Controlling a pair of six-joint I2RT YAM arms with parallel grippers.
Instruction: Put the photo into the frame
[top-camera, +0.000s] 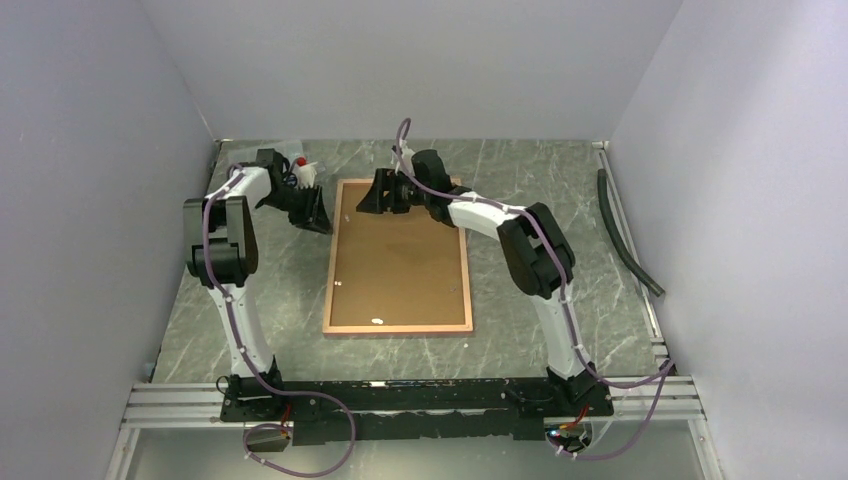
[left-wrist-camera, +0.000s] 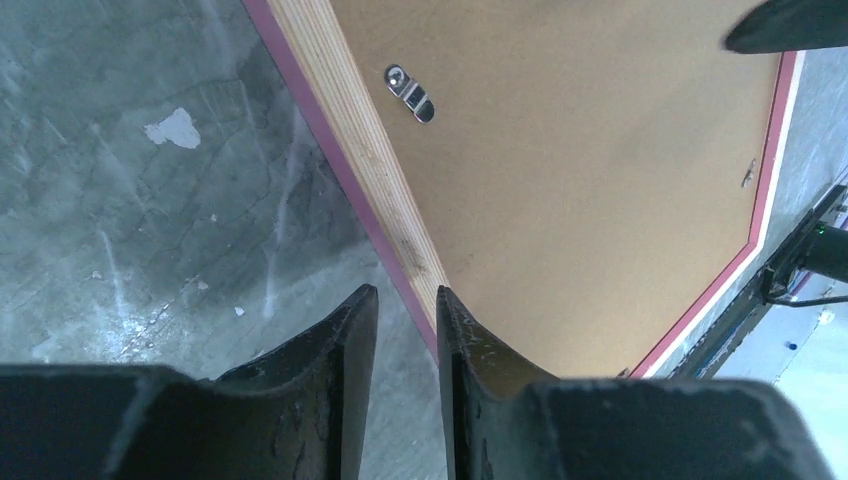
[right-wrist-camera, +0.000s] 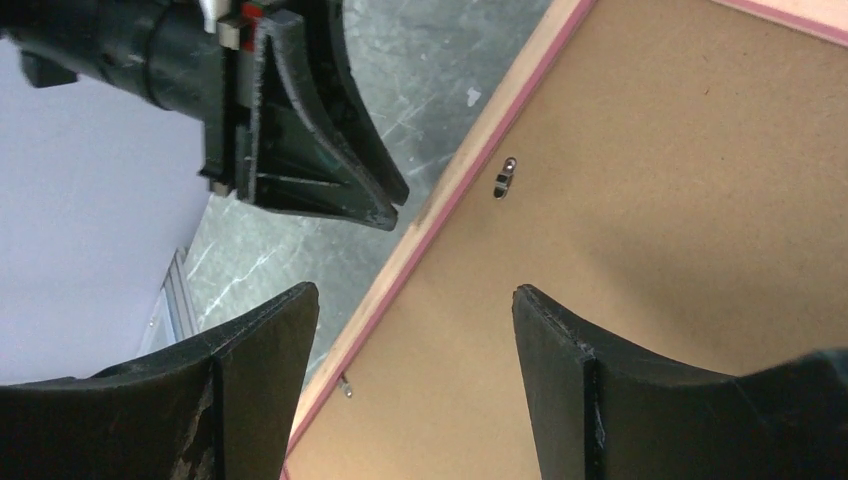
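**Two grippers crowd one corner of a face-down frame**

Both arms reach to the same end of the frame, which lies flat on the table with its tan wood back up and a thin pink edge showing around it. A brown backing board fills its opening.

The left gripper has its jaws only narrowly parted and holds nothing. The frame's wooden rim runs just ahead of its fingertips and off to their right, with bare table under the left one. A small metal turn clip sits on the board further ahead.

The right gripper is spread wide and empty. It hovers inside the frame's edge, both fingers over the board, with the rim passing ahead of them. The left gripper hangs close in front of it.

I cannot see the photo from any angle, so I cannot tell whether it already lies beneath the board.

My worry is the crowding. With the two grippers this near each other, a careless reach could knock them together. If the left fingertips drop onto the rim instead of beside it, they could shove the frame across the smooth table. A slip at the clip might gouge the board.
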